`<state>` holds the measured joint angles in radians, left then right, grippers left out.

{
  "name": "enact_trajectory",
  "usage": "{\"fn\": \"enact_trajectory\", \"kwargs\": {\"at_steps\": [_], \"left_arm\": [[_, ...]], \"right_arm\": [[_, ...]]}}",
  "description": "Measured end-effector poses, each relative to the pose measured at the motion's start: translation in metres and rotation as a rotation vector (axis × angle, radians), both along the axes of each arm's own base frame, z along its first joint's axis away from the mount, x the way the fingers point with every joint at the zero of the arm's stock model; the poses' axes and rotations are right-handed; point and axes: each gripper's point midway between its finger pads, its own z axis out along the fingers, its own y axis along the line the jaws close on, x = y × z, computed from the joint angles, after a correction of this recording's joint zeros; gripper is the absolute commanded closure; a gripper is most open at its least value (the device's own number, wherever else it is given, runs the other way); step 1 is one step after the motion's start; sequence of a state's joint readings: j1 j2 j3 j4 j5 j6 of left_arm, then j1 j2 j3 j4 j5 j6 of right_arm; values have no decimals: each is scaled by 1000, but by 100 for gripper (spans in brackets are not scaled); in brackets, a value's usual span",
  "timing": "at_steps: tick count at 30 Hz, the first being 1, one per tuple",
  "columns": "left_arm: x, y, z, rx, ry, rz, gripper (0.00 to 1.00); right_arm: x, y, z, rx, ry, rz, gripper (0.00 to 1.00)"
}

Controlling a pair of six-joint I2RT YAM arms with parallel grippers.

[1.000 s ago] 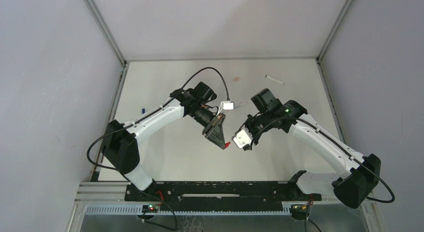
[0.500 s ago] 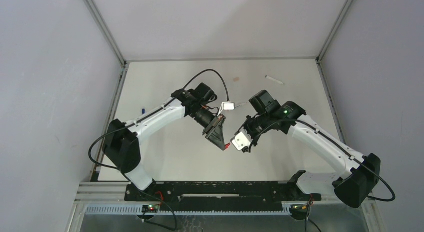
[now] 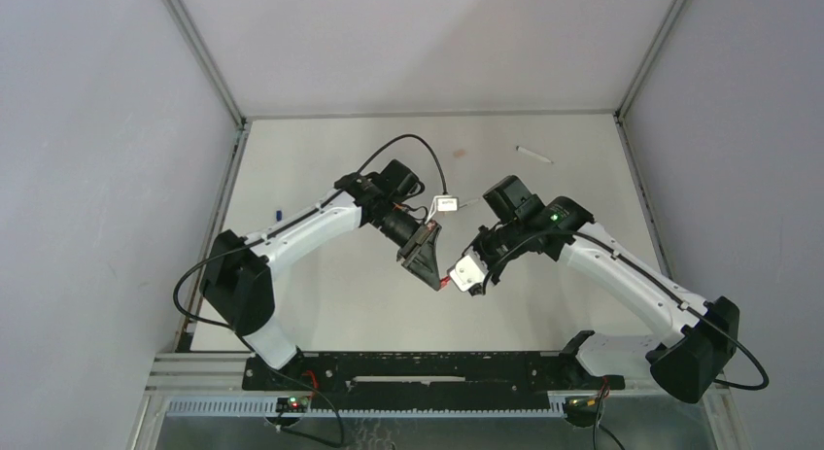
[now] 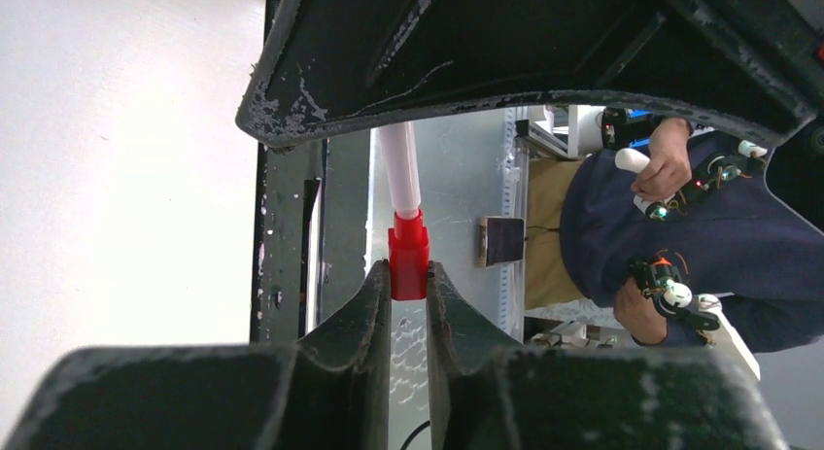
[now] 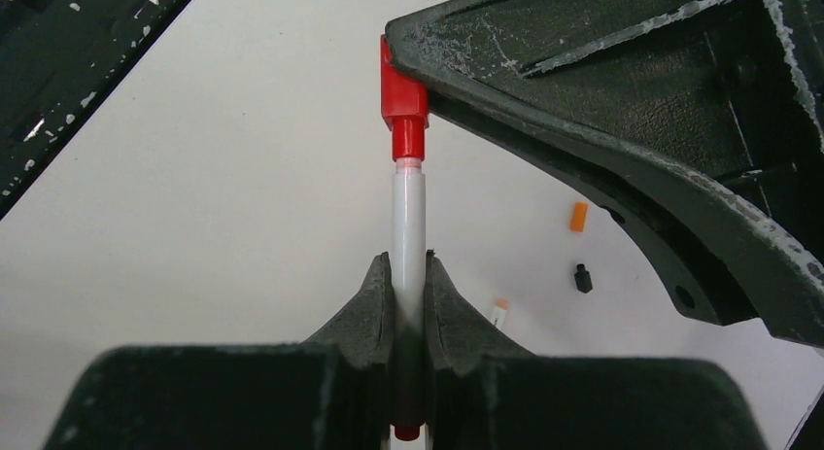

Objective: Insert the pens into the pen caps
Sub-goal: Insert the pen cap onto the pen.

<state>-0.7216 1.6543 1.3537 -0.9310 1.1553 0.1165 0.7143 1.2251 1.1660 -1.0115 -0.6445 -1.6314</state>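
Mating pen into red cap in mid-air, above the middle of the desk, slightly toward the near edge. Clamping the cap's rear end with left gripper, pinched tight from both sides. Clamping the white barrel low down with right gripper, closed hard on it. Seeing barrel and cap in line in the right wrist view, a slight kink at the joint in the left one. Seeing a thin pinkish band between cap mouth and barrel, so judging the seat as close but probably not fully home. Pushing straight along the barrel axis, not sideways. Holding the cap side rigid and feeding slowly with the pen side only. Watching for the barrel slipping back through the right fingers under load: likely smooth plastic, narrow grip. Watching for the cap pivoting in the left fingers, since gripping only its rear part. Stopping at the band closing up or at firm resistance, not forcing past that. Releasing one side only after seating, then setting the capped pen down away from the loose orange cap and black cap lying on the desk below. Leaving another pen near the far right corner for later.
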Motion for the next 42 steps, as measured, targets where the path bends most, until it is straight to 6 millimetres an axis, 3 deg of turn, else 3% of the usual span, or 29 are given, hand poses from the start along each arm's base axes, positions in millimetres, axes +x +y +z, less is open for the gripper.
{"fn": "enact_trajectory", "kwargs": {"at_steps": [22, 33, 42], "left_arm": [[1, -4, 1, 85, 110, 69, 93], [1, -5, 2, 111, 143, 91, 73], [17, -19, 7, 9, 58, 93, 56]], "right_arm": [[-7, -3, -7, -14, 99, -77, 100], [-16, -5, -13, 7, 249, -162, 100], [-24, 4, -8, 101, 329, -131, 100]]}}
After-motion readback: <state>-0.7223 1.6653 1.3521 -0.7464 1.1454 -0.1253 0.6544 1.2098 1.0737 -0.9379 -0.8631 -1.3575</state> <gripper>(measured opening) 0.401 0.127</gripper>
